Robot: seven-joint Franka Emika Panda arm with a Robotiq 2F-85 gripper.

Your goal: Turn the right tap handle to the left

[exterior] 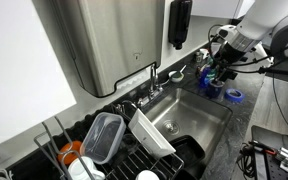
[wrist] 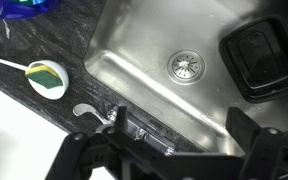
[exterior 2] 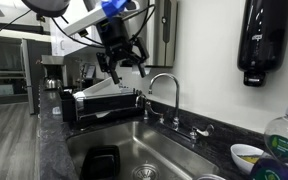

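The right tap handle (exterior 2: pixel 197 130) is a short chrome lever on the sink deck, to the right of the tall chrome spout (exterior 2: pixel 164 88). In the wrist view the handle (wrist: pixel 87 112) lies just outside one finger, beside a small white bowl. My gripper (exterior 2: pixel 122 62) is open and empty. It hangs in the air above the sink, apart from the tap, and also shows in an exterior view (exterior: pixel 217 72). In the wrist view its fingers (wrist: pixel 179 135) straddle the faucet deck. The matching second handle (exterior 2: pixel 147 114) is beyond the spout.
The steel sink (wrist: pixel 134 45) has a drain (wrist: pixel 189 65) and holds a black container (wrist: pixel 259 60). The white bowl with a yellow-green sponge (wrist: pixel 46 78) sits on the dark counter by the handle. A dish rack (exterior: pixel 104 140) with containers stands at the sink's other end. A black dispenser (exterior 2: pixel 264 45) hangs on the wall.
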